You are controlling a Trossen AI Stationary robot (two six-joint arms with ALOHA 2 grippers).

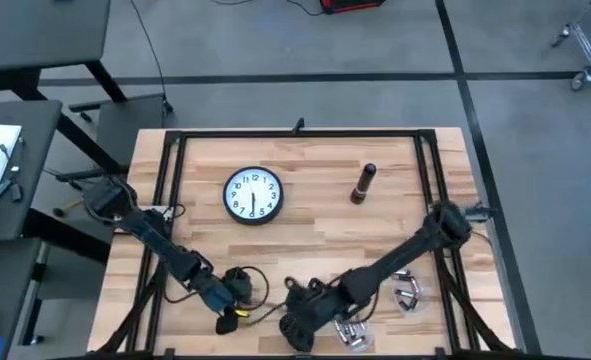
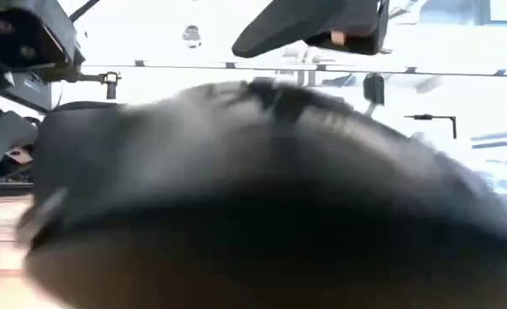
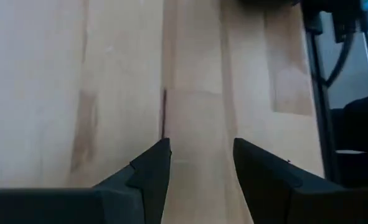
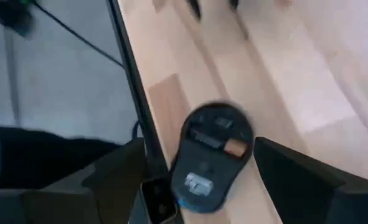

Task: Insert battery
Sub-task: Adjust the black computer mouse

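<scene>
1. High view: the table carries a wall clock toward the far side and a dark flashlight to its right, well apart from it. The left gripper lies low near the front edge. The right gripper reaches to the front edge just beside a cluster of batteries; a second group of batteries lies farther right.
2. Low view: a large, blurred dark shape fills most of the picture; what it is cannot be told. Parts of both arms show above it.
3. Left wrist view: the left gripper has its fingers spread over bare wood, with nothing between them.
4. Right wrist view: the right gripper has its fingers spread wide on either side of a black computer mouse, which lies upside down on the table by the black frame rail. Its battery bay is uncovered, and a battery with a copper-coloured end sits in it. The fingers do not touch the mouse.
</scene>
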